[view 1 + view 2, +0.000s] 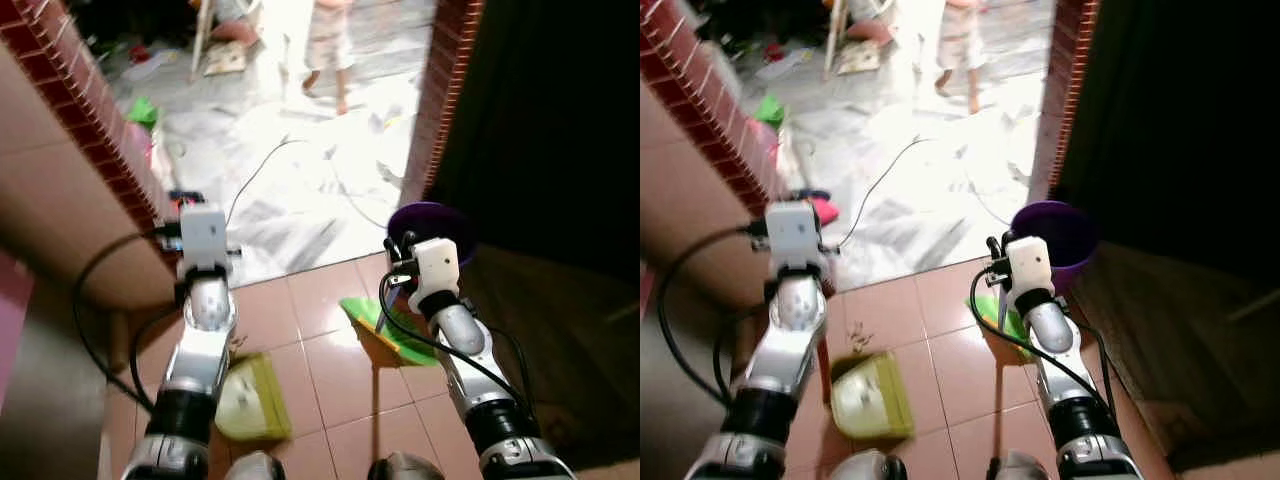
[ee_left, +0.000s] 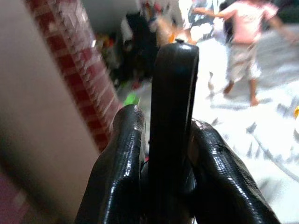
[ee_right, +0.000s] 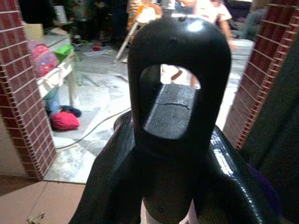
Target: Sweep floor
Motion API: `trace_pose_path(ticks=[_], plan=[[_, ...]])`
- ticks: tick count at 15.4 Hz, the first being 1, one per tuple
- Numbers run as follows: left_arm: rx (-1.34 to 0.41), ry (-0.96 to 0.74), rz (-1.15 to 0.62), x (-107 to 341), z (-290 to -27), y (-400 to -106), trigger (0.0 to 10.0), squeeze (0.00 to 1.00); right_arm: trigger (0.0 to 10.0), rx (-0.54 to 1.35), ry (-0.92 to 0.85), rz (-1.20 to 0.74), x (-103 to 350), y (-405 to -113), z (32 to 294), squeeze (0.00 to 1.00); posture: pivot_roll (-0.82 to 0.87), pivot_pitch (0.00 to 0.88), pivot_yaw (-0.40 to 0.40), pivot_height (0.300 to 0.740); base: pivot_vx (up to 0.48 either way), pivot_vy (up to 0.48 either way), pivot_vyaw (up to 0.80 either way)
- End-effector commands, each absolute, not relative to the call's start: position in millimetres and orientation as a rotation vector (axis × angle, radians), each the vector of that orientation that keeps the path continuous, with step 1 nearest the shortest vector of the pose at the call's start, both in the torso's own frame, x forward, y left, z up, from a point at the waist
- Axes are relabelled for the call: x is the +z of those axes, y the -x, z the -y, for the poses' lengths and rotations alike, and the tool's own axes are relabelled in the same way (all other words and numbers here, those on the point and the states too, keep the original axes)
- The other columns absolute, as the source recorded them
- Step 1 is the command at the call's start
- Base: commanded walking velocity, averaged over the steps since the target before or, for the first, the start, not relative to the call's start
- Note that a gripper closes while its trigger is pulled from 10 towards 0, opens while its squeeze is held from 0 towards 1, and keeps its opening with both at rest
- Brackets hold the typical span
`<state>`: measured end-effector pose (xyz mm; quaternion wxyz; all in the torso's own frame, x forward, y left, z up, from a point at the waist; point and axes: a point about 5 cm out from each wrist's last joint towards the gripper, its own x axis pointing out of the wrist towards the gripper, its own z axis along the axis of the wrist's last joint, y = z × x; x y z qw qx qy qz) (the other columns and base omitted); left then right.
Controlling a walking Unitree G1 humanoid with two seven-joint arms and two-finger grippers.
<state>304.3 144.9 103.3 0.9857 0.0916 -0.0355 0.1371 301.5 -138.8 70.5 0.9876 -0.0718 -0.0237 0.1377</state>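
Both grippers are clamped on black handles. Left gripper (image 2: 161,158) pinches a flat black handle (image 2: 173,107), presumably the dustpan's; right gripper (image 3: 163,186) is wrapped around a handle with a hanging hole (image 3: 175,88), likely the broom's.

From the head views, the yellow-green dustpan (image 1: 872,398) lies on the terracotta tiles (image 1: 350,380) under the left arm, and the green broom head (image 1: 385,330) rests on the tiles beside the purple bucket (image 1: 1060,235).

To sweep well, keep the bristles flat and draw short strokes toward the pan — debris (image 1: 858,340) lies just beyond it.

Broom's long axis runs up toward the right gripper; the pan's mouth direction I cannot tell.
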Motion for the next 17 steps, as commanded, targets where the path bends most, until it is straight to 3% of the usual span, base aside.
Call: trace_pose_path(ticks=[1, 10, 17], plan=[[0.297, -0.214, 0.086, 104.9, -151.1, -303.0, 10.0, 0.00, 10.0, 0.288, 0.105, 0.006, 62.0, -296.6, 131.9, 0.00, -0.11, 0.000, 0.097, 0.740, 0.000, 0.000, 0.80], [0.345, -0.275, 0.094, 105.5, -162.0, -299.9, 10.0, 0.00, 10.0, 0.298, 0.119, 0.034, 67.5, -294.8, 133.3, 0.00, -0.11, 0.000, 0.082, 0.740, 0.000, 0.000, 0.72], [0.401, -0.272, 0.119, 121.2, -162.7, -309.6, 10.0, 0.00, 10.0, 0.289, 0.109, 0.041, 72.0, -295.6, 135.2, 0.00, -0.12, 0.000, 0.082, 0.740, 0.000, 0.000, 0.00]])
